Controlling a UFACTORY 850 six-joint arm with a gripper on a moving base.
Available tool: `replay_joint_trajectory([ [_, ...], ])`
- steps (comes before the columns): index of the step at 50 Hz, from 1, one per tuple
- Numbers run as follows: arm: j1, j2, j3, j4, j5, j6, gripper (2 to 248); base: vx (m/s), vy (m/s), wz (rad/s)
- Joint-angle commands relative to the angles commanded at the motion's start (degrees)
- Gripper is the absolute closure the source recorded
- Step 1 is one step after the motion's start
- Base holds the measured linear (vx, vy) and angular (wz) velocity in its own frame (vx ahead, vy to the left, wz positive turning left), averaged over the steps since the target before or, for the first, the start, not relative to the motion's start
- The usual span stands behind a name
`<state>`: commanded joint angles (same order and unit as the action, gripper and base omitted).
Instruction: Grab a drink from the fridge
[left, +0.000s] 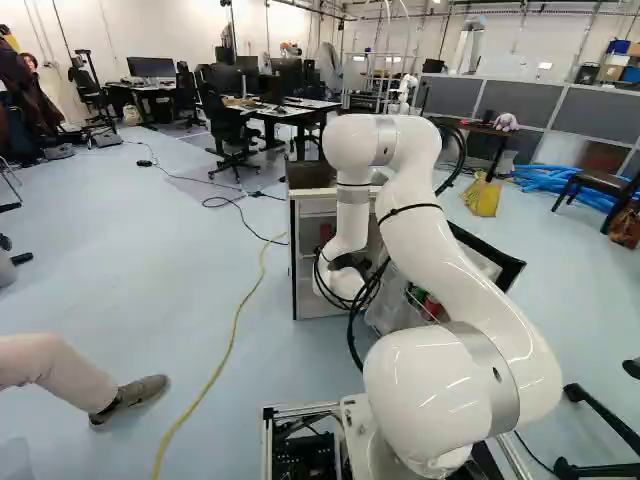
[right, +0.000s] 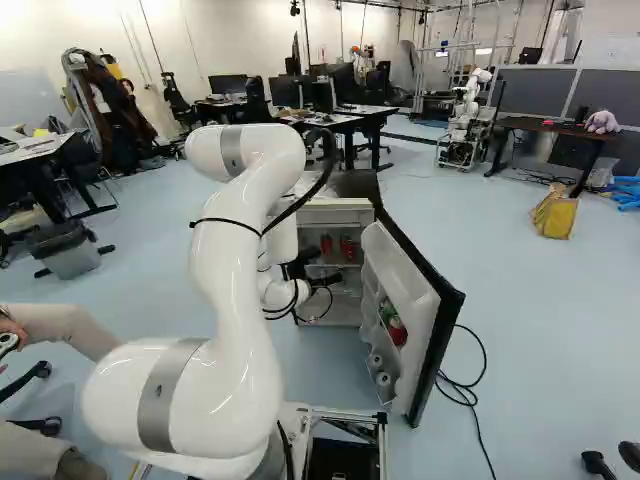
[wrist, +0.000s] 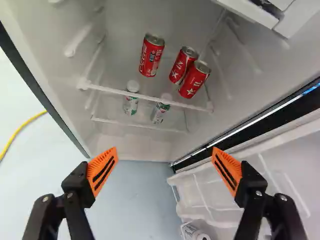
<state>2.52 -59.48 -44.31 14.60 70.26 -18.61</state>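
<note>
In the right base view my gripper is at the front of the fridge, whose door stands open. The wrist view shows my gripper open, orange pads wide apart, nothing between them. Ahead of it, inside the fridge, three red cans stand on a shelf: one single can, and a pair close together, a can and another can. On the level below are two small bottles with white caps, one bottle and another bottle. No can touches the gripper.
Red and green items sit in the door's rack beside the arm. A yellow cable runs over the floor. A person's leg reaches in left of the base. Another robot stands farther back.
</note>
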Motion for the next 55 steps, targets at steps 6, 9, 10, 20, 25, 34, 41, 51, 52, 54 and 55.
replay_joint_trajectory([
  [6, -0.28, -0.02, -0.04, -0.58, 0.30, 0.00, 3, 0.000, 0.000, 0.000],
  [9, -0.45, -0.03, -0.06, -0.97, 0.50, 0.00, 3, 0.000, 0.000, 0.000],
  [10, -0.51, -0.04, -0.07, -1.11, 0.57, 0.00, 3, 0.000, 0.000, 0.000],
  [20, -1.44, -0.09, -0.18, -2.76, 1.28, 0.00, 3, 0.000, 0.000, 0.000],
  [25, -2.00, -0.12, -0.25, -3.71, 1.65, 0.00, 3, 0.000, 0.000, 0.000],
  [34, -3.11, -0.18, -0.38, -5.56, 2.21, 0.00, 3, 0.000, 0.000, 0.000],
  [41, -4.09, -0.24, -0.51, -7.07, 2.53, 0.00, 3, 0.000, 0.000, 0.000],
  [51, -5.47, -0.34, -0.70, -9.26, 2.88, 0.00, 3, 0.000, 0.000, 0.000],
  [52, -5.58, -0.34, -0.72, -9.48, 2.91, 0.00, 3, 0.000, 0.000, 0.000],
  [54, -5.76, -0.36, -0.75, -9.92, 2.97, 0.00, 3, 0.000, 0.000, 0.000],
  [55, -5.82, -0.36, -0.75, -10.14, 3.00, 0.00, 3, 0.000, 0.000, 0.000],
])
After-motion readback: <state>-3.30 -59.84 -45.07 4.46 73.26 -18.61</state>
